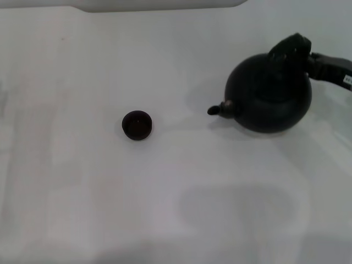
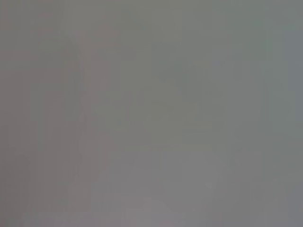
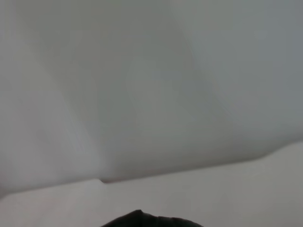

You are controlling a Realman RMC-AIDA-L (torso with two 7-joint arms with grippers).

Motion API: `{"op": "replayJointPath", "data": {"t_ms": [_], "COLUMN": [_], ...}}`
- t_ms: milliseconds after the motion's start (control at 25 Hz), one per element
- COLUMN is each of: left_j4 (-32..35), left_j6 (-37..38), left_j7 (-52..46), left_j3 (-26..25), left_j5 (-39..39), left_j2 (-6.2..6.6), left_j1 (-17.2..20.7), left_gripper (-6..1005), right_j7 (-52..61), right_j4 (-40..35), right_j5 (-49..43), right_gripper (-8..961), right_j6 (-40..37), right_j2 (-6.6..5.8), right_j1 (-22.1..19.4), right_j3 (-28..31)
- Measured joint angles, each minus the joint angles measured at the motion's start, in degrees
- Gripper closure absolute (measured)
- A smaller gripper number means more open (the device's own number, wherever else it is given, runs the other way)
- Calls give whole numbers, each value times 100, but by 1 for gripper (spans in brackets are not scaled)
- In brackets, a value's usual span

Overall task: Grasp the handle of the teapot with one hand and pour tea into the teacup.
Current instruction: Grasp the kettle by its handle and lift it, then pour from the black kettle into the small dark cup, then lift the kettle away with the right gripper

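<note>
- We judge the right gripper (image 1: 294, 47) sits at the teapot's (image 1: 269, 93) handle (image 1: 286, 45); whether it clasps, we cannot tell
- We should confirm grip; then carry the spout (image 1: 219, 109) over the teacup (image 1: 136, 125) before tipping slowly

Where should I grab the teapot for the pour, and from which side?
Grip the handle, the arched hoop over the teapot, coming from the robot's right, behind the pot. The spout points left toward the teacup, and the right gripper already sits at that hoop.
</note>
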Motion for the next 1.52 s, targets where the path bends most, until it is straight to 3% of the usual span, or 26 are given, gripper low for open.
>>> {"op": "replayJointPath", "data": {"t_ms": [200,400,800,1240,1520], "left_j4": [2,2,10,10,10], "left_j6": [0,-1,60,37,28], "left_j7": [2,4,4,4,4], "left_j3": [0,0,0,0,0], "left_j5": [0,0,0,0,0], "left_j2": [0,-3,-10,-9,-9], "left_j1": [0,-7,-26,-25,-21], "left_gripper": [116,116,116,116,116], "right_j7": [186,305,309,-40,-334], "right_j4": [-370,-421,-448,-836,-931], "right_j5": [55,61,89,-117,-175], "right_gripper": [722,721,722,724,727], "right_j6": [4,129,1275,2707,3061], "right_j2": [-2,0,-20,-26,-24], "right_j1": [74,484,1246,1312,1295], "right_j3": [-190,-540,-1480,-2474,-2781]}}
